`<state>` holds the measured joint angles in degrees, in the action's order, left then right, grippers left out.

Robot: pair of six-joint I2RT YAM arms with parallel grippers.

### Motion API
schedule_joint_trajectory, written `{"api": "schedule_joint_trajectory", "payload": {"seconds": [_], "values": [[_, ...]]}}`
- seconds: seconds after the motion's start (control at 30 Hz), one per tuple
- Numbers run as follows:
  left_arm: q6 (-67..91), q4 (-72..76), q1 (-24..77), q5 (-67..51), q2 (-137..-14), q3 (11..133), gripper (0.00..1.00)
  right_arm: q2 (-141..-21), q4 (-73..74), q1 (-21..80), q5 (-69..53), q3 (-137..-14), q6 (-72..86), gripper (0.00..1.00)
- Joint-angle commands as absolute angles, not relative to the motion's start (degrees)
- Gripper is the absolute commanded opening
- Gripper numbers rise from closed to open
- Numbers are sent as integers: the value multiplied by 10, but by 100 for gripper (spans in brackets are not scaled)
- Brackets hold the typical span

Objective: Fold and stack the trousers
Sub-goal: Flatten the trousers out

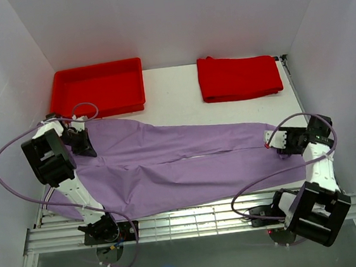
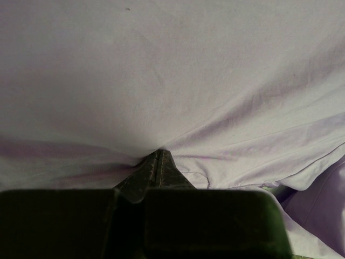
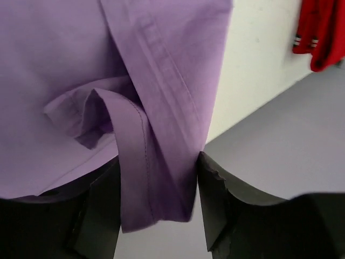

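Left hand [image 1: 80, 142]: pinching the trousers [image 1: 168, 157] at the waist, anchoring that end.
Right hand [image 1: 274, 141]: letting go of a leg hem; we judge it ready to fold.

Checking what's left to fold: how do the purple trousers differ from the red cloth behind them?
The purple trousers lie unfolded, stretched across the table; the red cloth is folded into a compact rectangle. The trousers are pinched at one end by the left gripper and being let go at the other by the right gripper; the red cloth is untouched. Both are soft fabric on the table.
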<state>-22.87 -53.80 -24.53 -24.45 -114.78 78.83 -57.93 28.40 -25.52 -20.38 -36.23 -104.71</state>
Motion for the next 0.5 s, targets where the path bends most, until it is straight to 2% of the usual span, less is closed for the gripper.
{"api": "schedule_joint_trajectory", "payload": {"seconds": [0.0, 0.07, 0.1, 0.17, 0.23, 0.27, 0.3, 0.33, 0.37, 0.43, 0.47], "values": [[-265, -489, -256, -162, -1167, 759, 0, -597, 273, -268, -198, -408, -1129, 58], [-269, -491, -256, -169, -1155, 761, 0, -625, 346, -269, -198, -461, -1097, 59], [-279, -496, -256, -181, -1146, 764, 0, -634, 412, -269, -199, -488, -1084, 65], [-290, -498, -255, -213, -1108, 763, 0, -661, 445, -269, -207, -556, -1043, 71], [-320, -506, -247, -247, -1077, 763, 0, -682, 492, -269, -228, -635, -973, 81], [-327, -507, -243, -251, -1059, 763, 0, -708, 514, -269, -235, -667, -954, 94], [-337, -511, -237, -261, -1024, 765, 2, -722, 536, -269, -245, -700, -914, 96], [-364, -523, -222, -274, -1006, 767, 5, -741, 587, -269, -262, -768, -895, 94], [-372, -525, -212, -291, -986, 768, 16, -774, 617, -269, -269, -801, -885, 92], [-392, -529, -169, -310, -930, 768, 28, -803, 661, -269, -287, -851, -862, 90], [-393, -526, -148, -319, -913, 763, 38, -827, 684, -269, -291, -884, -848, 90]]}}
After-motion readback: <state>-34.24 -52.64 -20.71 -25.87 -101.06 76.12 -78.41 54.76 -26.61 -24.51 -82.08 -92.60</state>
